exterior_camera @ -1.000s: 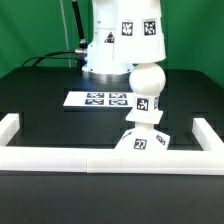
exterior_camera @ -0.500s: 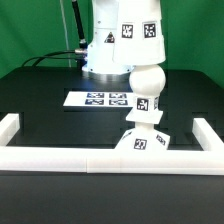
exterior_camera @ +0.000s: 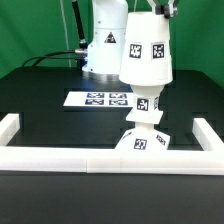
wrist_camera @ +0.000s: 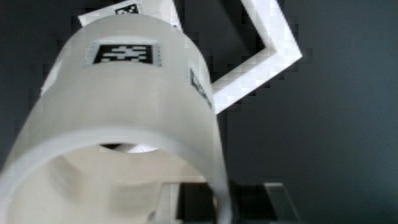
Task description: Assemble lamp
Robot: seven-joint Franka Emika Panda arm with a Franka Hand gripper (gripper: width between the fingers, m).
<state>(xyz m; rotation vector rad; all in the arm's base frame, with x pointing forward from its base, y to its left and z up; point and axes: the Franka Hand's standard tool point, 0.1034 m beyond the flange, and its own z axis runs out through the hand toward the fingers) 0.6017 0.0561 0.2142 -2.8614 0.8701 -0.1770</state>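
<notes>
Even bright light, soft wrist-view blur

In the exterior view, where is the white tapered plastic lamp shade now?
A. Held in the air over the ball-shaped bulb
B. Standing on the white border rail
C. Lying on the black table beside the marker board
A: the white tapered plastic lamp shade hangs above the table, its lower rim covering the top of the white ball-shaped bulb, which stands on the flat square base.

White shade [exterior_camera: 148, 52], black-and-white square tags; black table [exterior_camera: 50, 100].
</notes>
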